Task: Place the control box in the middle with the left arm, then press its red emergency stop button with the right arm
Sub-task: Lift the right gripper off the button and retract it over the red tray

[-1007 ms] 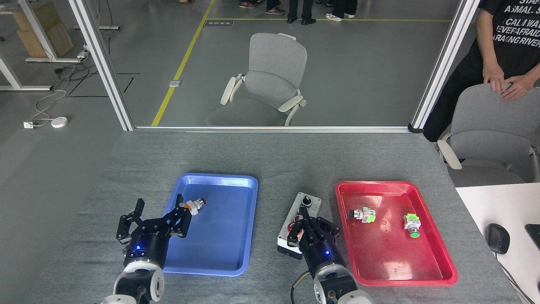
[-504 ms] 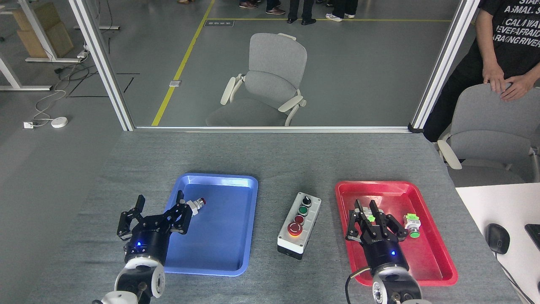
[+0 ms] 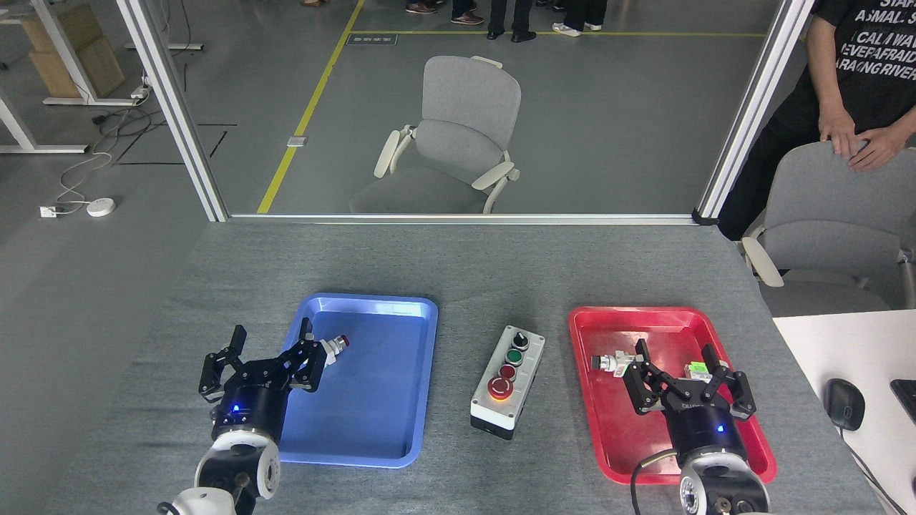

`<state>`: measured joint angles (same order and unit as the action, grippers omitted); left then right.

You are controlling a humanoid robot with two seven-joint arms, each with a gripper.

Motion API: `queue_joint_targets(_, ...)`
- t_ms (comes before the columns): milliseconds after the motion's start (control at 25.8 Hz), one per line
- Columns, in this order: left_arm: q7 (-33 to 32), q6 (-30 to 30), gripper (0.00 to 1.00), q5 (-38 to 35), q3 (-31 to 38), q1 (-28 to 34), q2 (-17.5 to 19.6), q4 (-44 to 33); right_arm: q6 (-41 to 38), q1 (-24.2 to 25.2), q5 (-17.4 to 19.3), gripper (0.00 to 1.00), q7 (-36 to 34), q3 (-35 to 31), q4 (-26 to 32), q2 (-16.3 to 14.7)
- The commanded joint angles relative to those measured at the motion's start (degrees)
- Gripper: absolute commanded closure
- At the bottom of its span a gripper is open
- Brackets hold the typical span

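The light-grey control box (image 3: 508,380) stands on the bare grey tabletop (image 3: 465,272) between the two trays, its long side running away from me. Its red emergency stop button (image 3: 500,388) is the nearest in the row, with a yellowish ring at its base. My left gripper (image 3: 268,347) hovers open over the left edge of the blue tray (image 3: 372,429), apart from the box. My right gripper (image 3: 676,361) is open above the red tray (image 3: 622,458), well to the right of the box, with nothing between its fingers.
A small white-and-orange switch (image 3: 333,346) lies in the blue tray. In the red tray lie a black-tipped switch (image 3: 610,362) and a green one (image 3: 698,371). A person (image 3: 859,86) stands at the back right behind a grey chair (image 3: 830,222). A mouse (image 3: 844,403) sits on a white desk.
My right gripper has pulled away from over the control box's buttons and swung right, over the red tray, opening wider. The box has stayed put. The left gripper has hardly moved.
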<state>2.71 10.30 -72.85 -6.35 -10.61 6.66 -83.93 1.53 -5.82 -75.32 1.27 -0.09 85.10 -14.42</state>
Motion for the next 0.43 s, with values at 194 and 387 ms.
queue_joint_targets(194, 0.89, 0.07, 0.01, -0.01, 0.37, 0.50, 0.28, -0.18, -0.13, 0.02, 0.08, 0.02, 0.13, -0.08, 0.07, -0.61)
queue_joint_targets(387, 0.90, 0.07, 0.01, 0.25, 0.37, 1.56, 0.19, 0.26, -0.21, 0.10, 0.08, 0.02, 0.22, 0.00, 0.07, -0.52)
